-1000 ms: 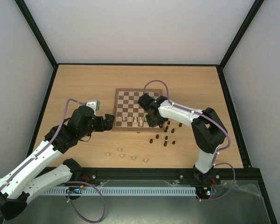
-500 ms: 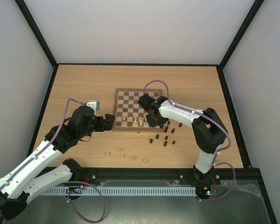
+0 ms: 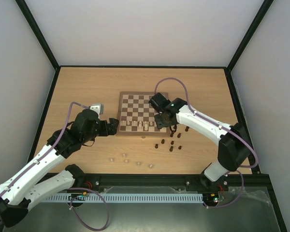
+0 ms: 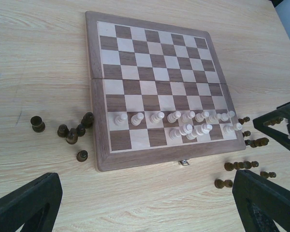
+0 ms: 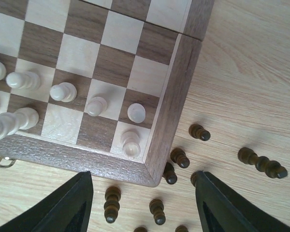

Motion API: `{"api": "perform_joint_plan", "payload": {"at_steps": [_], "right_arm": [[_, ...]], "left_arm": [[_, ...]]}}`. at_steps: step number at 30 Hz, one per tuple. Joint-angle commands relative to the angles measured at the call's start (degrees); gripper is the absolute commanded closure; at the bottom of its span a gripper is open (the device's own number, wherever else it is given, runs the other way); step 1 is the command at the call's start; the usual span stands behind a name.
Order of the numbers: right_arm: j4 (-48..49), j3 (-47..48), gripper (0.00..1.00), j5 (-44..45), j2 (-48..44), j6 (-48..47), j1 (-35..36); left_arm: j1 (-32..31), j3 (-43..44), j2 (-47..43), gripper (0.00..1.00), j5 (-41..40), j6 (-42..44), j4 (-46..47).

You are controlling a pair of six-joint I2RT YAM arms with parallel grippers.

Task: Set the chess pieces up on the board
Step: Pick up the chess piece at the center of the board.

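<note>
Opening over the board's [image 5: 170, 116] near right corner, the right gripper [image 5: 142, 195] has gone from pinched shut to spread, with nothing between its fingers; its arm has swung out toward the table's [image 3: 87, 87] right side over the last second; a cream piece [image 5: 131, 143] stands on the corner square below, free of the claw, so that placement looks finished. The left gripper [image 4: 145, 203] hangs spread wide off the board's left edge, as before, holding nothing. Cream pieces [image 4: 183, 118] fill one near row and part of the other; dark pieces [image 5: 179, 158] lie on the table just beside the corner; loose cream pieces [image 3: 125, 157] wait nearer the arms; most of the job remains.
</note>
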Motion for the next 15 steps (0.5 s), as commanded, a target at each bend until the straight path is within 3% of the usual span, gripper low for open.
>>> {"api": "perform_joint_plan", "payload": {"at_steps": [1, 9, 15], "right_arm": [[-3.72, -1.99, 0.37, -1.65, -3.55, 0.75, 1.65], [0.63, -1.13, 0.33, -10.44, -4.03, 0.27, 11.18], [2.72, 1.78, 0.38, -13.37, -0.65, -0.30, 16.16]], "left_arm": [[0.47, 2.00, 0.15, 0.00, -1.12, 0.20, -0.26], [0.47, 3.80, -0.21, 0.01, -3.22, -0.91, -0.94], [0.47, 5.65, -4.89, 0.01, -6.04, -1.43, -1.86]]}}
